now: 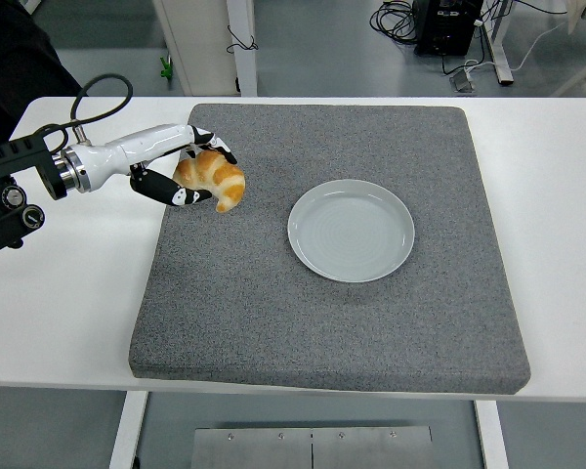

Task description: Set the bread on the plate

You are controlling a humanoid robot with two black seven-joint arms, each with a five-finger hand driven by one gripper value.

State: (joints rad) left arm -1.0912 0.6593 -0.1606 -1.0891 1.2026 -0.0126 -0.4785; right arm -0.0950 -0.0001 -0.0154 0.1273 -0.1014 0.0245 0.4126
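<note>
A golden-brown croissant (214,178) is held in my left hand (197,168), above the left part of the grey mat (332,322). The fingers curl over its top and the thumb presses under it. An empty pale grey plate (351,230) lies on the mat, to the right of the hand and a little nearer. My right arm does not show.
The mat covers most of the white table (557,195). A person in dark clothing (15,59) stands at the top left corner. A black cable (98,93) loops over my left forearm.
</note>
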